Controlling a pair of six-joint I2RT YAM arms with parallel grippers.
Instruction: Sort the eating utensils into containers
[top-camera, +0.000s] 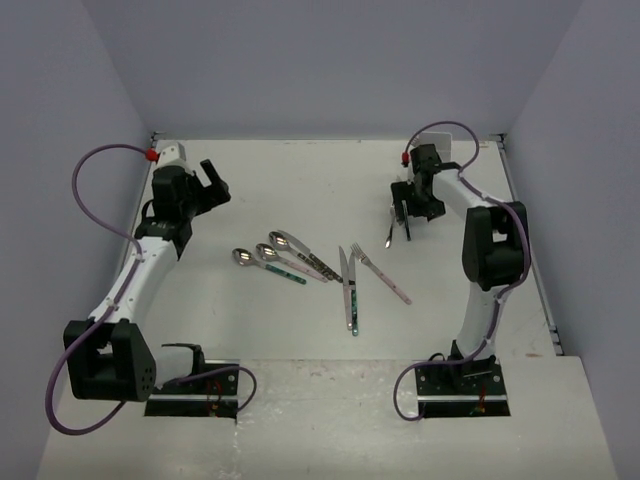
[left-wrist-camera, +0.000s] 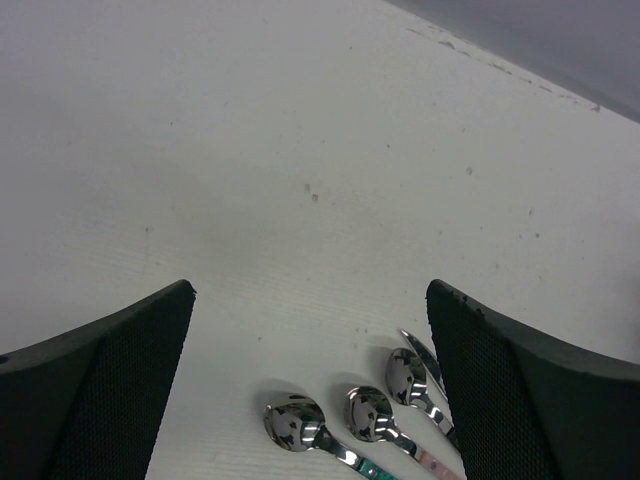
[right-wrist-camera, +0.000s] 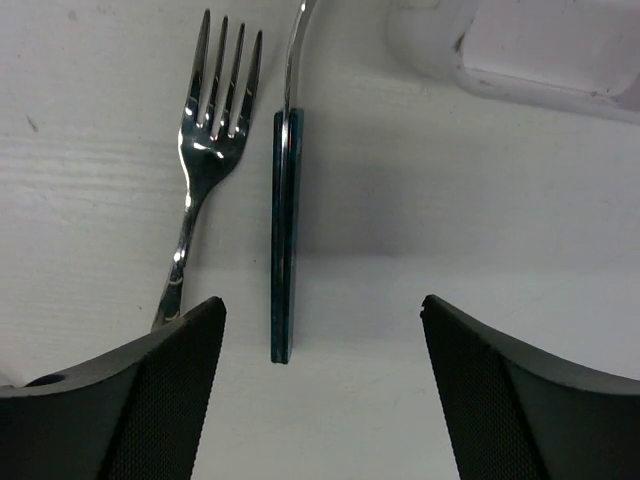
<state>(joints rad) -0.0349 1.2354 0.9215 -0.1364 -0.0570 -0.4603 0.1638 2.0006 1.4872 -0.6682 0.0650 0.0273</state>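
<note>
Eating utensils (top-camera: 350, 280): nine counted, all loose on the table (top-camera: 250, 330), none visibly in the white container (right-wrist-camera: 430, 45). Judged at or near the start of the task.

Nearest the bases: teal-handled knife (top-camera: 350, 290), mid-table, handle toward 6 o'clock, a pink-handled knife close at its 9 o'clock. Just at its 3 o'clock: pink-handled fork (top-camera: 385, 277), tines near the knife tip, handle running off to 4 o'clock. At 9 to 10 o'clock of the knife: three spoons (top-camera: 265, 251) and a knife in a fanned row, bowls toward 10 o'clock, close together. Touching or not: cannot tell.

Left gripper (left-wrist-camera: 310, 290): spread wide, holding nothing, hovering over bare table at 10 o'clock of the spoons, their bowls just inside its wrist view.

Farther, at 1 o'clock of the knife: right gripper (right-wrist-camera: 320, 300), also spread and empty, above a second pair. Plain metal fork (right-wrist-camera: 210, 110) and teal-handled piece (right-wrist-camera: 285, 240) side by side, slightly apart, the teal one on edge and lined up between the fingers. Thin metal upper part, so likely a knife, not certain.

Farthest: white container at 1 o'clock on the table, just beyond that pair. Contents not visible.

Left to do: all nine seen pieces. Likely next: right-arm pinch on the teal piece, then a short carry to the container.
</note>
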